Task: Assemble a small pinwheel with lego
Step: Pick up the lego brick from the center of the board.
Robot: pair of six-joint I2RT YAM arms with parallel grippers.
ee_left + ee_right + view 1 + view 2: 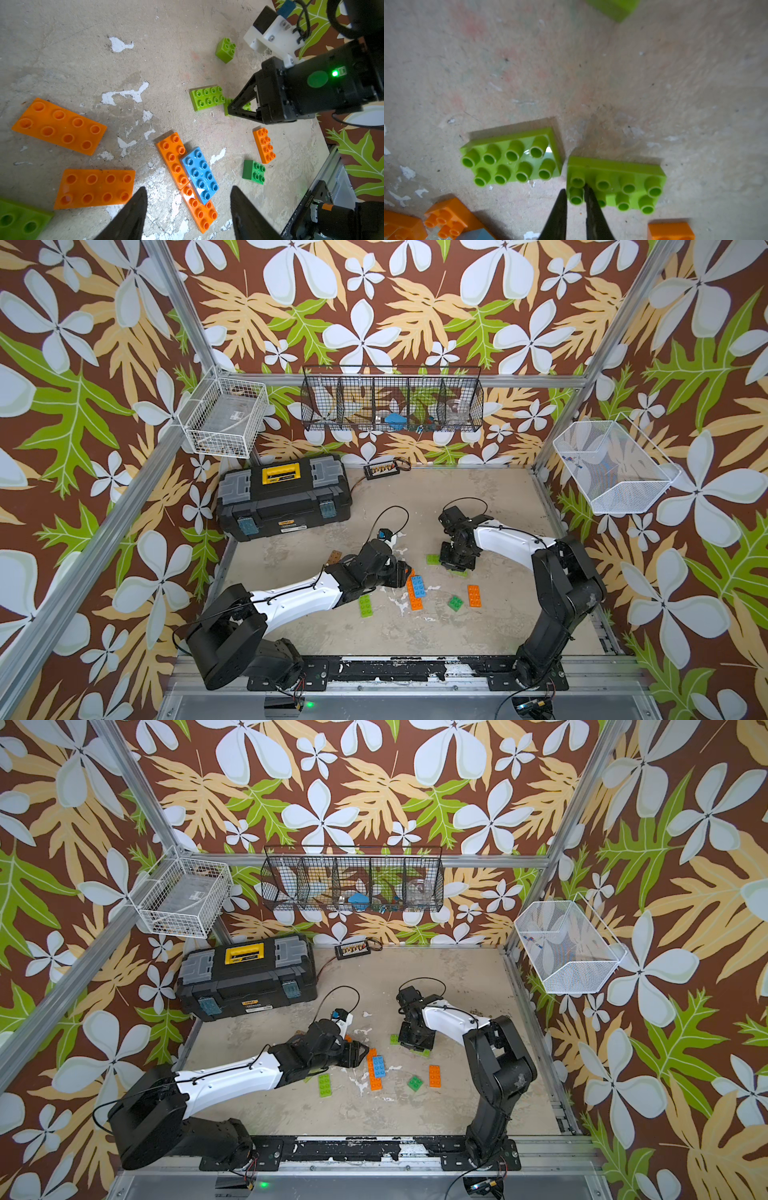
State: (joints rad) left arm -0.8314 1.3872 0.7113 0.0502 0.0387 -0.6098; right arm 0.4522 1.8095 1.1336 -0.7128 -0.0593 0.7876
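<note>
Illegibly small label (292,524) on black toolbox (286,499) behind scattered lego (473,595)

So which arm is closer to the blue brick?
The left one. The left gripper, fingers open, hovers right beside the blue brick. The right gripper is farther off, its fingers pinching the end of a lime green brick.

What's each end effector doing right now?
Left end effector: open, holding nothing.
Right end effector: closed on one end of a lime green brick.
</note>
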